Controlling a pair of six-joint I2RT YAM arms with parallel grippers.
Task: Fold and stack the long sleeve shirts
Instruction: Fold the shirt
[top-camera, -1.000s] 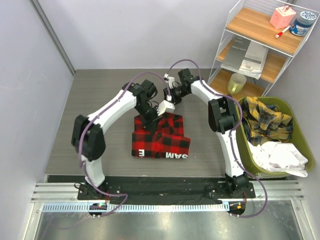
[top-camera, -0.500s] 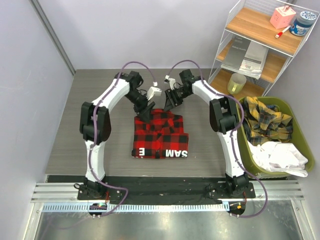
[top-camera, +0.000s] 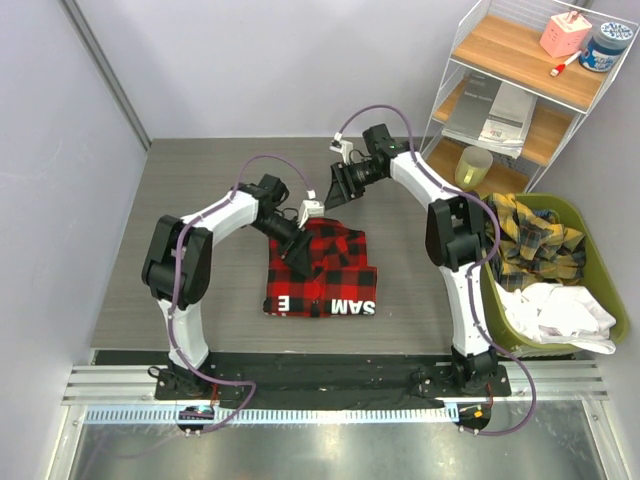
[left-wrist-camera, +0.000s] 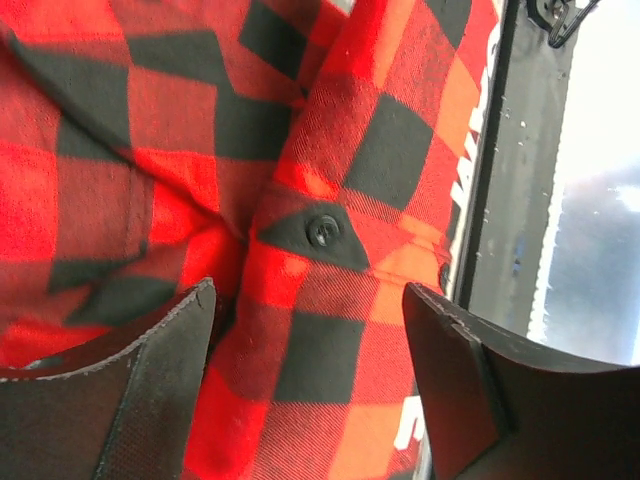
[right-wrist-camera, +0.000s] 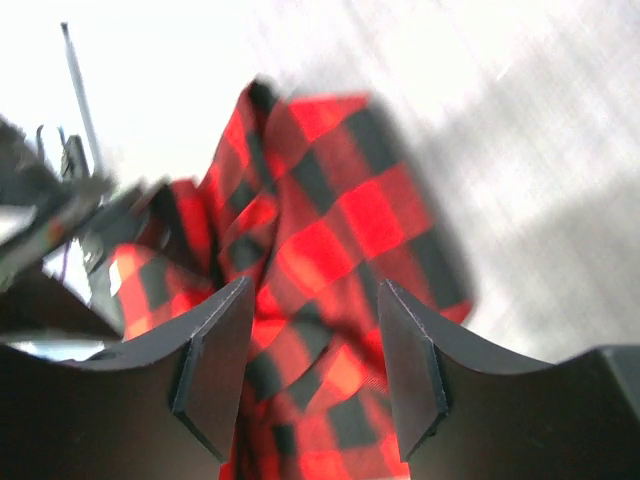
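One long sleeve shirt (top-camera: 322, 272), red-and-black check flannel with white letters along its near edge, lies folded in the middle of the table. My left gripper (top-camera: 300, 256) hovers low over its left half with its jaws open. In the left wrist view the flannel (left-wrist-camera: 330, 180) and a black button fill the gap between the fingers of my left gripper (left-wrist-camera: 310, 385), which grips nothing. My right gripper (top-camera: 331, 196) hangs open just past the shirt's far edge. The right wrist view shows the shirt (right-wrist-camera: 330, 230) blurred beyond my right gripper (right-wrist-camera: 310, 370).
A green basket (top-camera: 606, 283) stands at the right, holding a yellow plaid garment (top-camera: 530, 245) and white cloth (top-camera: 560, 315). A white wire shelf (top-camera: 500, 90) with small items is at the back right. Grey walls close in the left and back.
My left gripper opened and let go of the cloth, swung back, then came down over the shirt's left half. My right gripper drew away toward the far edge. The shirt settled flatter.
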